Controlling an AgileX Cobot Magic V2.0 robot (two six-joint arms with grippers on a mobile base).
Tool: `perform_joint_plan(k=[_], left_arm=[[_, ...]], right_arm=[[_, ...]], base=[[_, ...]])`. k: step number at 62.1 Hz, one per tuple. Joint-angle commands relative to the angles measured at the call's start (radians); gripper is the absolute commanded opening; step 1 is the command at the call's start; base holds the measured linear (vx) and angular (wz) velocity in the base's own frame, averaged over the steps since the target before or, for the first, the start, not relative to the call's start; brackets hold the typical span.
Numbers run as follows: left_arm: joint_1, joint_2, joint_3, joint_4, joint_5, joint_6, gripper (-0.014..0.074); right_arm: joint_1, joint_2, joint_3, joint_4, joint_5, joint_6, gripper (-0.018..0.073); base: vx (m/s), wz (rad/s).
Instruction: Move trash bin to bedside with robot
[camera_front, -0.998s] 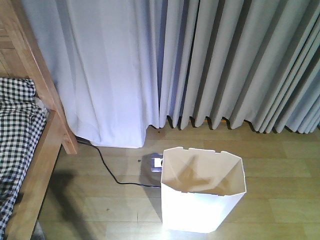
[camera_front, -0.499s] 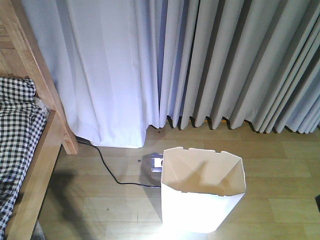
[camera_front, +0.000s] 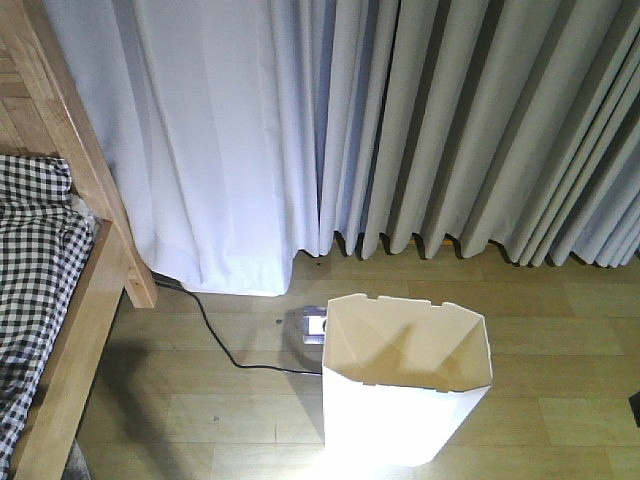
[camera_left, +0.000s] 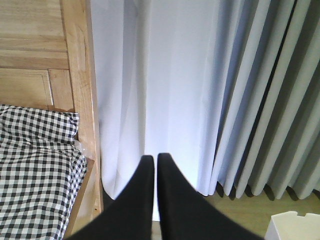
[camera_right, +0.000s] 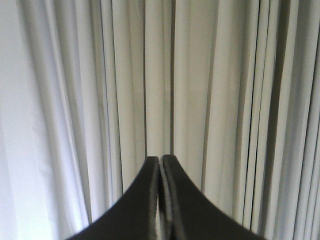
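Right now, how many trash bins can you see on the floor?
1. The trash bin stands on the wooden floor before the curtains, right of the bed; its rim corner shows in the left wrist view.

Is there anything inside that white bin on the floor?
The trash bin looks empty: only its cream inner walls and a shadow show. Its very bottom is hidden by the front wall, so something small lying there cannot be ruled out.
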Motion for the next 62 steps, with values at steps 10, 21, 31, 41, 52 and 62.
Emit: perform_joint_plan(k=[10,21,31,41,52,62], left_arm=[[0.001,-0.014,0.012,-0.004,-0.069,-0.006,-0.0006],[0.001,-0.014,0.012,-0.004,-0.069,-0.006,-0.0006],[0.001,-0.014,0.012,-0.004,-0.069,-0.006,-0.0006],[0.001,-0.014,0.012,-0.004,-0.069,-0.006,-0.0006],[0.001,-0.014,0.012,-0.004,-0.069,-0.006,-0.0006],[0.001,-0.014,0.012,-0.004,-0.069,-0.006,-0.0006]], right_arm=[[0.002,-0.013,0.007,-0.015,-0.024,-0.001,-0.0009],[0.002,-0.013,0.007,-0.018,-0.028,-0.004,-0.0009],[0.002,-0.013,0.007,-0.023,-0.044,-0.003,-0.0009],[0.002,-0.013,0.007,-0.057,-0.074,0.039,-0.0009],[0.002,-0.013,0.007,-0.052,-0.070,0.034,-0.0009],[0.002,-0.013,0.007,-0.052,-0.070,0.034,-0.0009]], base=[[0.00,0.00],[0.00,0.00],[0.00,0.00],[0.00,0.00],[0.00,0.00],[0.00,0.00]])
